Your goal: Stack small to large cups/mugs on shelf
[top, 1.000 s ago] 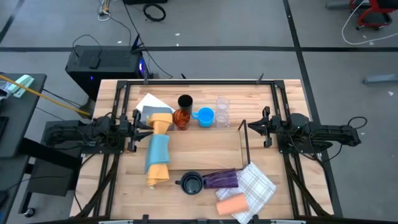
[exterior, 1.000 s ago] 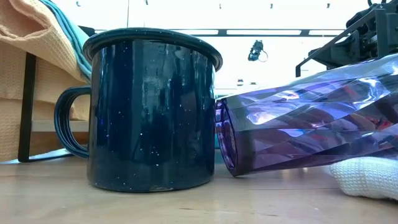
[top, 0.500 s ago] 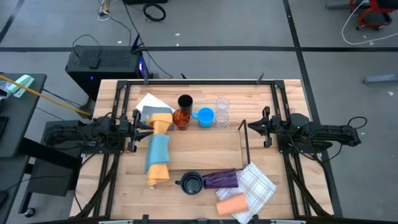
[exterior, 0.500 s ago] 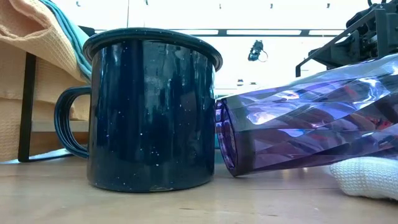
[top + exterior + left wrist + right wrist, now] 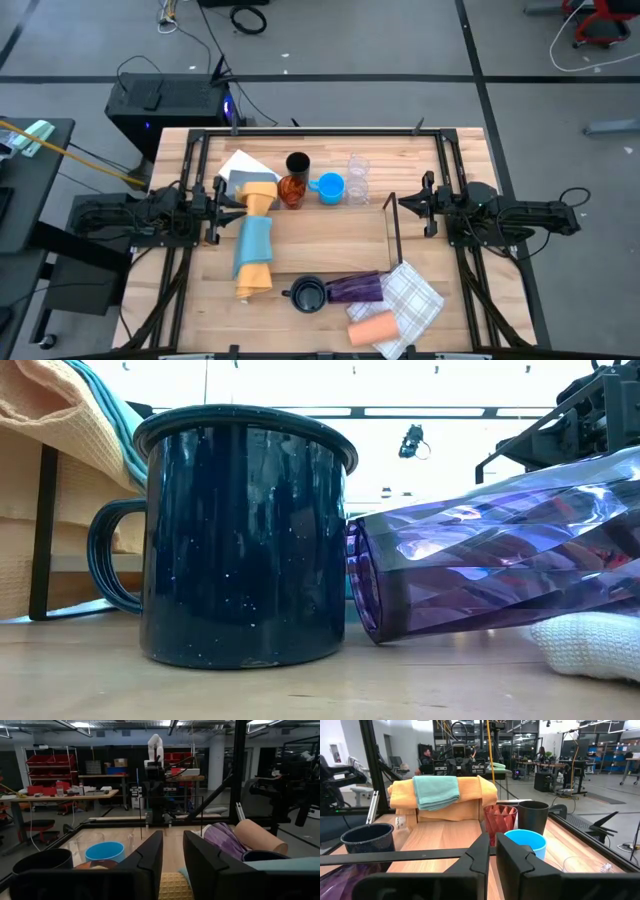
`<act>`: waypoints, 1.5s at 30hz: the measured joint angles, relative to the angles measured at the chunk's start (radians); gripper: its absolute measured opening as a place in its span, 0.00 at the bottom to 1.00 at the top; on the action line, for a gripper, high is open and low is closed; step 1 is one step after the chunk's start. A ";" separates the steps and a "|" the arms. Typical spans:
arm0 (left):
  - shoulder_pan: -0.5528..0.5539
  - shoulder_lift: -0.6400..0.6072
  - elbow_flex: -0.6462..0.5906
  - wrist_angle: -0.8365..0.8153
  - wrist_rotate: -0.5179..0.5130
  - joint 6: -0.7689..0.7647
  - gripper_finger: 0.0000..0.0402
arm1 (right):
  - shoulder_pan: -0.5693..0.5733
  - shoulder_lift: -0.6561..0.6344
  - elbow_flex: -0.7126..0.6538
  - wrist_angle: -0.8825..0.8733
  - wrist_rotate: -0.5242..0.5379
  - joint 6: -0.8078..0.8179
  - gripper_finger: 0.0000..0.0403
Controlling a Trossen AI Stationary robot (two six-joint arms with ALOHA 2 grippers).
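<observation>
This is a robotics lab or workshop. The wooden bench (image 5: 320, 240) stands inside a black metal frame on a grey floor with loose cables (image 5: 190, 20) and a black computer tower (image 5: 165, 105) beside it. Beyond it lie an open hall with red parts bins on shelving (image 5: 47, 762), worktables (image 5: 75, 795), another white robot arm (image 5: 156, 745), monitors and people seated at desks (image 5: 426, 756).

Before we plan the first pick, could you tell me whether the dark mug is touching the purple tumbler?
Touching. The low view shows the purple tumbler, on its side, with its rim pressed against the dark mug, no gap visible.
</observation>
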 joint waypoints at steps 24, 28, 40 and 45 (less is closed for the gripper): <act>0.000 0.000 0.000 0.000 0.000 0.000 0.22 | 0.000 0.000 0.000 0.000 0.000 0.000 0.09; 0.000 0.000 0.000 0.000 0.000 0.000 0.21 | 0.000 0.000 0.000 0.000 0.000 0.000 0.09; 0.000 0.000 0.000 0.000 0.000 0.000 0.23 | 0.000 0.000 0.000 0.000 0.000 0.000 0.09; 0.000 0.000 0.000 0.012 0.000 0.000 0.21 | 0.000 0.000 0.000 0.000 0.000 0.000 0.09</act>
